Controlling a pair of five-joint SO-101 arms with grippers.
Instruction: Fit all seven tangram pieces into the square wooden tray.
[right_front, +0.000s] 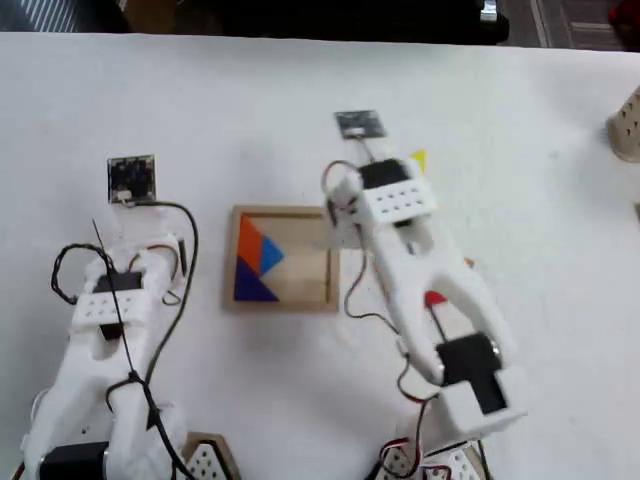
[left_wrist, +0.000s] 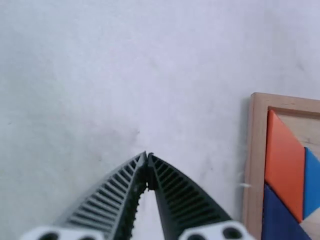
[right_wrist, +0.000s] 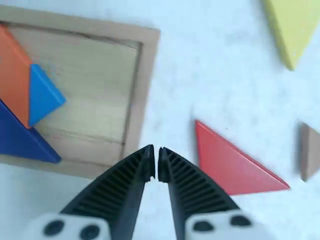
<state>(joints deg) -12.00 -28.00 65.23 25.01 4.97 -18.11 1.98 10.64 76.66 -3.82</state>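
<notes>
The tray (right_front: 283, 212) lies flat at the middle of the table (right_front: 520, 120), between the two arms. Three pieces sit in it, all in its left half: an orange piece (right_front: 250, 240) along the left wall, a light blue triangle (right_front: 271, 257) touching the orange one on its inner side, and a dark blue triangle (right_front: 252, 287) in the near left corner, touching both. The right half of the tray shows bare wood. On the table to the right of the tray lies a red triangle (right_wrist: 230, 160), close to the tray but not touching it; in the high view the right arm (right_front: 430, 270) covers most of it. A small brown piece (right_wrist: 310, 150) lies just beyond the red triangle's far point, with a gap between them. A yellow triangle (right_wrist: 292, 30) lies farther back on the table, well apart from the red one and from the tray. The right gripper (right_wrist: 155, 156) is over the table between the tray's right edge and the red triangle, its jaws drawn together to a thin slit with nothing between them. The left gripper (left_wrist: 147, 161) is over bare table to the left of the tray, tips touching and empty. Whether either set of tips rests on the table cannot be told. The left arm (right_front: 110, 300) stands well to the left of the tray.
</notes>
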